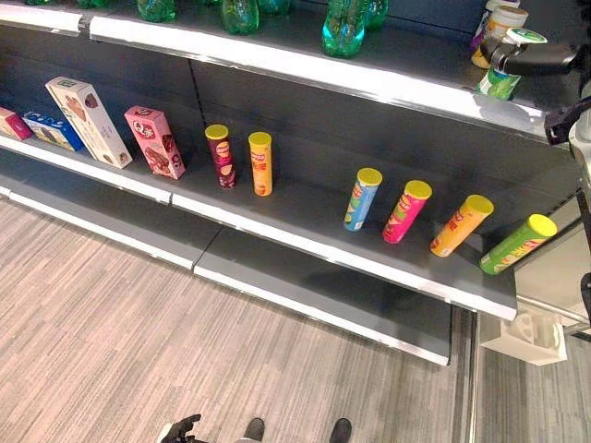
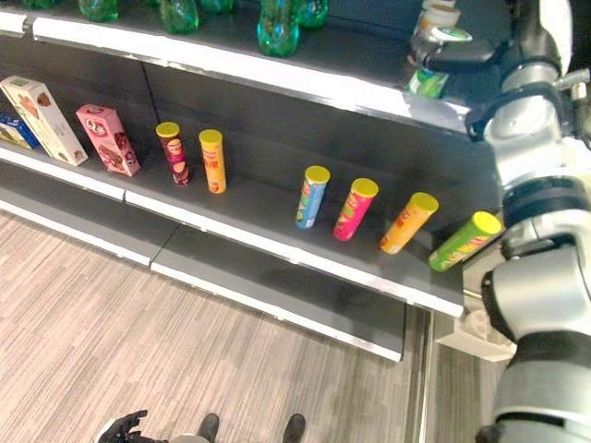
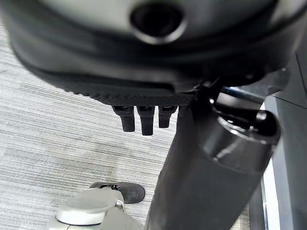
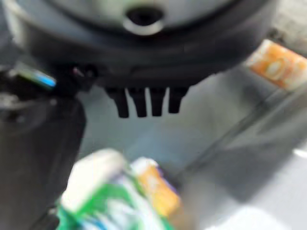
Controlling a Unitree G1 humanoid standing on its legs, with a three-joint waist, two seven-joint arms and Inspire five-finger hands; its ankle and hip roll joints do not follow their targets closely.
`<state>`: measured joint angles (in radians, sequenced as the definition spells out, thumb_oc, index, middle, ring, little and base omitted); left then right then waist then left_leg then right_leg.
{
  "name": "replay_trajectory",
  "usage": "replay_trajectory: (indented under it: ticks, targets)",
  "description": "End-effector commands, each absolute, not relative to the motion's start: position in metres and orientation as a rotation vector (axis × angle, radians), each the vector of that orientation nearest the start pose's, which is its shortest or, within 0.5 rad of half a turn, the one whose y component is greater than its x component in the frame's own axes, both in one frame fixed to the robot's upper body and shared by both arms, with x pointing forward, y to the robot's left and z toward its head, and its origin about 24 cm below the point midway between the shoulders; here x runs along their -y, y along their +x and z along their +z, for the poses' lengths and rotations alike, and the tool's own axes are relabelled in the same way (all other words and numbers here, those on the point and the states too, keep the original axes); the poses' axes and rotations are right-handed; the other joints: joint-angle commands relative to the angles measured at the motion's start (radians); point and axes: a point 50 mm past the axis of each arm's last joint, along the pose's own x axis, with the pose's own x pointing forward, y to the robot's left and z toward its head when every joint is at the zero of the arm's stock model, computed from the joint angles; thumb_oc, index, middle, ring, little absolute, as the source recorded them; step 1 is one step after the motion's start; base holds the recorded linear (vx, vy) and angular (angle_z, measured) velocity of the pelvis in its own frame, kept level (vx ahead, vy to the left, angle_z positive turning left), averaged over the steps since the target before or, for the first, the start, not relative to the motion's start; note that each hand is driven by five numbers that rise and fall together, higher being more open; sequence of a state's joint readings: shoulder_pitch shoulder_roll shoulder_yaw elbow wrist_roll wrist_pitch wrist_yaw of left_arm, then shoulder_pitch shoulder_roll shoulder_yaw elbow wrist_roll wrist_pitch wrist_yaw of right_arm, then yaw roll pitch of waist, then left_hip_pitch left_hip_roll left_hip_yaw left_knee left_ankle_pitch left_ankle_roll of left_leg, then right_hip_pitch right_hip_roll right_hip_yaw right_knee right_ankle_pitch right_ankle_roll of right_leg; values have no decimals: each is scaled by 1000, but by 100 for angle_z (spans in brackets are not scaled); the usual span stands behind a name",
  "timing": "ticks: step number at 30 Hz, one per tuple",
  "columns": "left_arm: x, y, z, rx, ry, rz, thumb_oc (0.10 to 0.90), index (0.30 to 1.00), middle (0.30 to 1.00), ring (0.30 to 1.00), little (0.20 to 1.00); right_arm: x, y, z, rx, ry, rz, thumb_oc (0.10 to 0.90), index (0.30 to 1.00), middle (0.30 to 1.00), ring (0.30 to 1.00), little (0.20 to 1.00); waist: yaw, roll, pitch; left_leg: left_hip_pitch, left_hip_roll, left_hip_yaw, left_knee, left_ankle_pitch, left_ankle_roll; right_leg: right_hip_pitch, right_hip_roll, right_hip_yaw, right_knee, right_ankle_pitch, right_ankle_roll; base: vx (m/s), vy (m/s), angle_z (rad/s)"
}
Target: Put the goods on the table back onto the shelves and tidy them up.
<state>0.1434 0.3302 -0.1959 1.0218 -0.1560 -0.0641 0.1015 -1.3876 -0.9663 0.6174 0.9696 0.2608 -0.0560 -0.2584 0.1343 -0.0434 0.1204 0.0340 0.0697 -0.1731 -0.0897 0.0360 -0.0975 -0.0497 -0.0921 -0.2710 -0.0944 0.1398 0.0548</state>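
Hanging low near the floor, the left hand shows at the bottom edge of the left eye view; in its own wrist view its fingers point straight down and hold nothing.

Middle shelf, left to right: a small pink box at the far left edge, a blue box, a tall white box leaning back, then a pink box also leaning. Next come two upright yellow-lidded cans, a maroon can and an orange can, just beside each other. Well apart to the right stand four tilted cans in a row: blue can, pink can, a second orange tube, and green can nearest the shelf's right end.

Top shelf: green bottles near the front edge. At its right end the right hand reaches in at a green cup with a white lid, which stands on the shelf next to a white-and-yellow container. A finger lies across the cup's side, below the lid; whether the fingers clamp the cup cannot be told. In the right wrist view the fingers appear straight above a blurred green-and-white item.
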Motion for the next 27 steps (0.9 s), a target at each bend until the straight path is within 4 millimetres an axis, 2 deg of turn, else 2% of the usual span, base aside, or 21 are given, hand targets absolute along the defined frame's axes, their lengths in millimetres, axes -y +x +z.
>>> replay_trajectory:
  ticks: [1,2,3,7,8,9,10,12,13,14,15,17,18,19,20,21,22,23,24,25,27]
  targets:
    - [-281,89,-138,-1066,417,186,800,900,900,900,900,287,323,432,840,-734,-560,800,900,900,900,900,3,-59,-35,22,5,91,2,-93,7,108,-53,24,7,-115,110,-27,149,-16]
    - [-279,86,-140,-1078,408,186,800,900,900,900,900,276,309,438,942,-740,-489,800,900,900,900,900,-24,-56,-32,25,2,104,2,-97,13,99,-58,38,7,-106,116,-46,172,-23]
    - [-281,81,-141,-1093,411,192,800,900,900,900,900,275,293,431,1005,-740,-437,800,900,900,900,900,-40,-61,-34,31,-1,127,2,-104,18,89,-59,61,7,-99,120,-62,197,-21]
    - [-286,74,-141,-1109,401,224,800,900,900,900,900,271,258,422,1105,-803,-328,800,900,900,900,900,-86,-71,-30,42,-11,183,2,-115,33,56,-69,109,7,-66,136,-56,158,-58]
    - [-287,72,-141,-1110,393,238,800,900,900,900,900,273,246,415,1121,-824,-297,800,900,900,900,900,-124,-72,-23,49,-19,213,2,-121,44,36,-75,140,7,-42,149,-90,202,-64]
    - [-288,72,-140,-1105,387,243,800,900,900,900,900,276,240,410,1120,-833,-296,800,900,900,900,900,-134,-75,-19,50,-22,227,2,-124,49,26,-78,155,7,-30,155,-146,258,-88]
    - [-295,73,-136,-1091,392,263,800,900,900,900,900,286,229,398,1108,-849,-326,800,900,900,900,900,-156,-84,-4,54,-29,259,2,-129,61,-5,-82,186,16,-1,169,-138,203,-112]
    - [-299,75,-134,-1078,389,279,800,900,900,900,900,293,225,390,1092,-854,-351,800,900,900,900,900,-178,-90,18,58,-34,294,2,-131,70,-39,-84,202,31,36,183,-181,154,-147]
    - [-305,81,-129,-1053,400,298,800,900,900,900,900,305,224,379,1037,-867,-397,800,900,900,900,900,-193,-101,40,58,-29,334,2,-129,76,-75,-81,211,58,57,194,-161,73,-119]
    - [-306,82,-129,-1051,406,296,800,900,900,900,900,307,222,378,1035,-866,-403,800,900,900,900,900,-184,-104,41,59,-29,339,2,-130,76,-78,-80,216,61,57,194,-185,17,-111]
    - [-310,87,-125,-1031,415,298,800,900,900,900,900,315,223,370,990,-874,-432,800,900,900,900,900,-193,-100,60,67,-7,375,2,-130,75,-90,-78,191,83,55,196,-138,-26,-108]
    - [-313,90,-122,-1012,417,304,800,900,900,900,900,320,223,362,948,-887,-441,800,900,900,900,900,-190,-95,61,64,9,410,2,-119,73,-87,-107,146,89,48,188,-146,-40,-121]
    - [-315,90,-120,-1003,405,314,800,900,900,900,900,325,225,358,914,-903,-459,800,900,900,900,900,-178,-85,61,69,29,445,2,-119,70,-66,-148,89,94,45,184,-110,-78,-123]
    - [-314,89,-120,-999,399,317,800,900,900,900,900,327,226,356,898,-913,-464,800,900,900,900,900,-174,-83,59,68,33,458,2,-117,68,-58,-167,67,95,51,183,-130,-174,-131]
    - [-315,89,-119,-989,385,327,800,900,900,900,900,332,226,352,865,-919,-483,800,900,900,900,900,-165,-90,47,59,39,489,2,-108,62,-43,-216,17,93,89,192,-13,-194,-92]
    - [-315,90,-118,-981,374,332,800,900,900,900,900,336,226,349,844,-929,-498,800,900,900,900,900,-160,-91,37,62,49,494,5,-122,55,-30,-232,4,93,94,204,-22,-234,-84]
    - [-314,91,-117,-976,370,328,800,900,900,900,900,339,226,347,823,-933,-508,800,900,900,900,900,-152,-102,36,60,52,525,14,-112,51,-25,-249,-22,86,122,203,19,-214,-54]
    - [-315,91,-117,-971,374,327,800,900,900,900,900,341,225,347,817,-937,-514,800,900,900,900,900,-147,-110,30,60,55,544,18,-111,46,-11,-254,-45,66,128,207,57,-298,-68]
    - [-316,91,-115,-968,370,321,800,900,900,900,900,345,225,344,788,-952,-530,800,900,900,900,900,-136,-126,9,71,68,564,25,-126,28,13,-243,-82,25,103,207,208,-442,-72]
    - [-316,90,-116,-974,367,321,800,900,900,900,900,349,223,339,767,-931,-528,800,900,900,900,900,-136,-138,-7,77,101,573,39,-127,2,24,-212,-73,14,56,207,260,-467,-84]
    - [-313,90,-118,-973,351,322,800,900,900,900,900,348,220,342,774,-945,-522,800,900,900,900,900,-146,-143,-13,83,132,586,49,-103,-15,19,-190,-67,16,36,191,131,-415,-50]
